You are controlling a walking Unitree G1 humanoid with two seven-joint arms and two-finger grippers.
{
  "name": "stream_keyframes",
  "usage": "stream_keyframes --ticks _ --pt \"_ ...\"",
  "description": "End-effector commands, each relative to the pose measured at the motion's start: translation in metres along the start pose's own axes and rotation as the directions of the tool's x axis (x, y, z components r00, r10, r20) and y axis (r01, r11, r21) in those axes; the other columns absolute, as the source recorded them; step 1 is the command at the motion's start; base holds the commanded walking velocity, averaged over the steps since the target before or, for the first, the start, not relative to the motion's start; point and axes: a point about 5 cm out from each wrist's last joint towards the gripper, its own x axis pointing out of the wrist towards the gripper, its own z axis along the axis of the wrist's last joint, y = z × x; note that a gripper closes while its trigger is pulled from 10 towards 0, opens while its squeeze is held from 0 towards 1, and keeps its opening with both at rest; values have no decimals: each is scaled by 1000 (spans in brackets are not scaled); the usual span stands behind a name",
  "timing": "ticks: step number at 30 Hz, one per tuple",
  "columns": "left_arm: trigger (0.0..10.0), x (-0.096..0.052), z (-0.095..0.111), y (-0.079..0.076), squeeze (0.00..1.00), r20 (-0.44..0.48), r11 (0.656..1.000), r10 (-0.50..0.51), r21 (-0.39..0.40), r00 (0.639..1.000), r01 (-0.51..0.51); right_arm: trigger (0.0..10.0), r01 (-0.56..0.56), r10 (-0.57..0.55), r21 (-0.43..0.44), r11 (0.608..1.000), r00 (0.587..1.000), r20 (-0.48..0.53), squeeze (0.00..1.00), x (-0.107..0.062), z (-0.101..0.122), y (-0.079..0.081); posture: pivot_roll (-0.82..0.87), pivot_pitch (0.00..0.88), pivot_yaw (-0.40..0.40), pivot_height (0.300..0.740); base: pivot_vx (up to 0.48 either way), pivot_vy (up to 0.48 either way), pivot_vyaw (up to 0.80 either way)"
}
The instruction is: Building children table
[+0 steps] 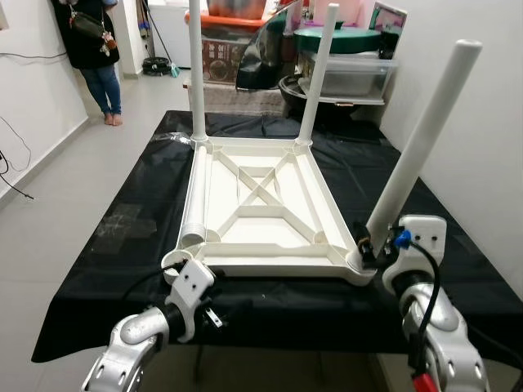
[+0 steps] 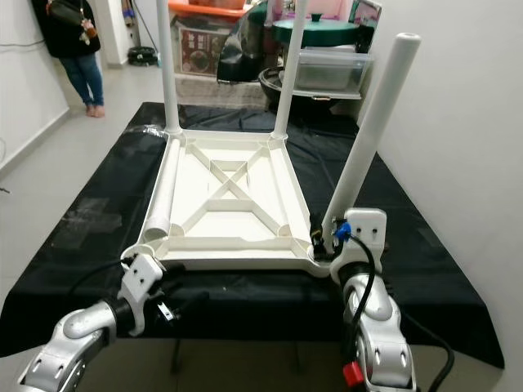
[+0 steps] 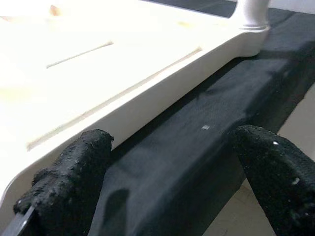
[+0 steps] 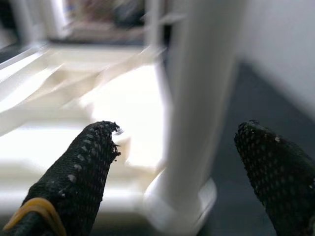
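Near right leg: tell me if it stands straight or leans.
Standing straight. The near right leg rises from its corner socket upright, like the two far legs. The right gripper is open around its base.

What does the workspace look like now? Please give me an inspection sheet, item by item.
Surface: black cloth covers the worktable.
Job's things: white table top lies upside down; two far legs upright, near right leg upright in its socket, fourth leg lying along the left edge.
Clutter: clear plastic on the cloth near the far left corner.
Grippers: left hand open by the near rim; right hand open around the near right leg's base.
Cables: black cable on the right wrist.
Surroundings: a person standing far left; storage boxes behind.
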Motion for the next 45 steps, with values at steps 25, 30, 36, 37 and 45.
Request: stream_keyframes --ticks 25,30,36,37,45 --pt "10000 -15 15 31 0 83 937 349 -52 933 -346 10000 -275 276 -37 961 960 42 0 24 19 50 56 0 -77 740 0 144 0" --pt "10000 -12 20 38 0 98 912 410 -26 907 -410 10000 -251 265 -186 950 963 55 0 28 19 50 56 0 -72 740 0 0 640" --pt "10000 -11 22 38 0 100 909 418 -27 903 -417 10000 -235 244 -136 962 968 59 0 30 17 50 61 0 -71 740 0 0 800" --pt "10000 -11 21 38 0 96 907 422 -31 902 -421 10000 -222 229 -103 970 971 66 0 31 17 48 62 0 -71 740 0 0 0" --pt "10000 -10 20 42 0 89 890 456 -24 885 -456 10000 -186 193 -91 978 978 76 0 35 16 44 60 0 -68 740 0 0 0"
